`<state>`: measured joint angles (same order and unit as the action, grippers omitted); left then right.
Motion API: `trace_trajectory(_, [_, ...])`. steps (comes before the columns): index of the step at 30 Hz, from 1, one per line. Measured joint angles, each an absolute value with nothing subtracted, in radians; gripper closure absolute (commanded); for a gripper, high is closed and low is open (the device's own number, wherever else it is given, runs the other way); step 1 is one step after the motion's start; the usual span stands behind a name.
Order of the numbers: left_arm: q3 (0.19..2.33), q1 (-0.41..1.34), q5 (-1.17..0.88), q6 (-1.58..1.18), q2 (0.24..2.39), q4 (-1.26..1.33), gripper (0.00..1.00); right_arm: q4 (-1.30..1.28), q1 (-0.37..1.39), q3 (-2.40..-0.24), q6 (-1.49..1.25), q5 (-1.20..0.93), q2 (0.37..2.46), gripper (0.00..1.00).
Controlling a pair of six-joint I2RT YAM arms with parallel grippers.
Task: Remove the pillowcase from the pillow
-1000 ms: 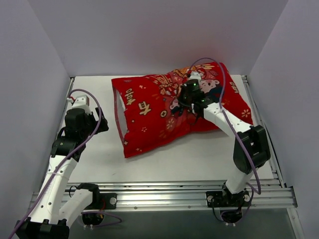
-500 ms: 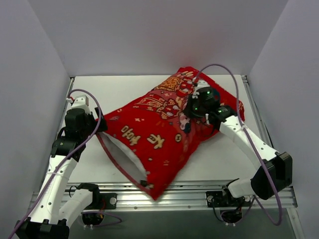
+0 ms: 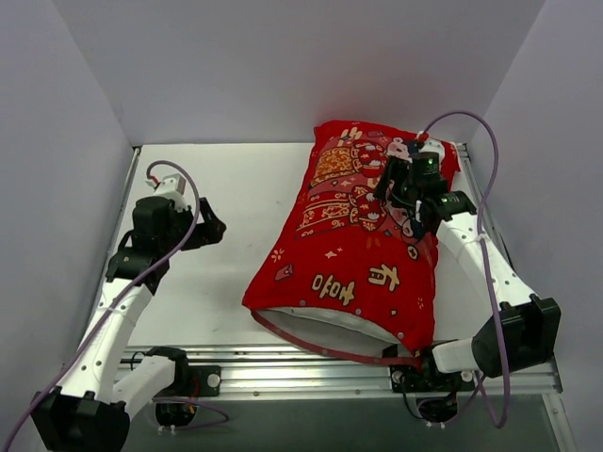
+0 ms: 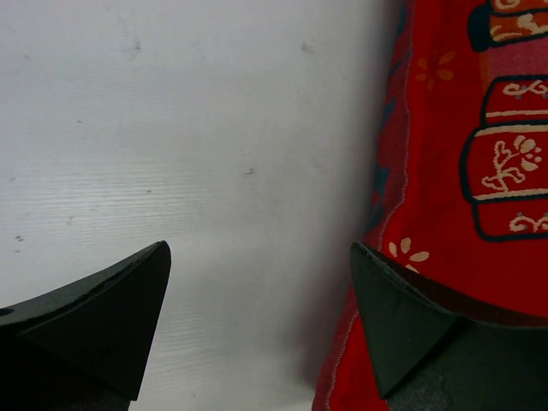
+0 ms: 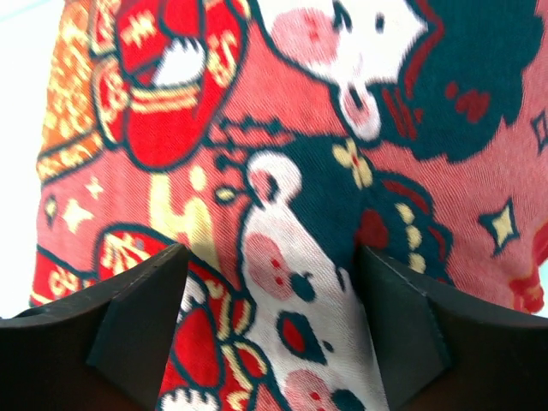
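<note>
The red printed pillowcase [image 3: 363, 254] lies plump and lengthwise on the right half of the table, its open mouth [image 3: 325, 330] at the near edge. White shows in that mouth; I cannot tell whether it is lining or the pillow, which is otherwise hidden inside. My right gripper [image 3: 403, 191] is open over the far, closed end, its jaws either side of a raised fold of the cartoon print [image 5: 300, 282], and in its own view [image 5: 272, 257] nothing is pinched. My left gripper [image 3: 205, 231] is open just left of the case. In the left wrist view [image 4: 259, 257] it spans bare table, one finger [image 4: 402, 325] over the red edge [image 4: 462, 171].
The white table [image 3: 236, 188] is boxed in by pale walls at the back and both sides. An aluminium rail [image 3: 311, 363] runs along the near edge, with the pillowcase mouth overhanging it. Purple cables [image 3: 174, 174] loop above both arms.
The pillowcase has swung from lying across the back to lengthwise, mouth toward the near edge. The right gripper, shut on the fabric before, has opened. The left gripper has shifted slightly right.
</note>
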<state>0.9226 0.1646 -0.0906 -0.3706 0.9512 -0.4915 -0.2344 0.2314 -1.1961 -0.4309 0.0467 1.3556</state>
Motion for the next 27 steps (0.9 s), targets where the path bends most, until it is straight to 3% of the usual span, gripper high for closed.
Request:
trace_trajectory(10, [1.016,0.448,-0.132,-0.514,1.217,-0.345,0.06,-0.227,0.222,-1.237,-0.470,0.060,1.419,0.13])
trace_trajectory(18, [1.081,0.538,-0.155,-0.605,1.473,-0.198,0.06,-0.184,0.223,-1.212,-0.437,-0.012,1.452,0.19])
trace_trajectory(22, [1.015,0.579,-0.171,-0.682,1.528,-0.120,0.06,-0.159,0.262,-1.229,-0.405,-0.036,1.549,0.20])
trace_trajectory(27, [0.815,0.671,-0.086,-0.783,1.430,-0.032,0.06,-0.142,0.387,-1.313,-0.346,-0.012,1.654,0.21])
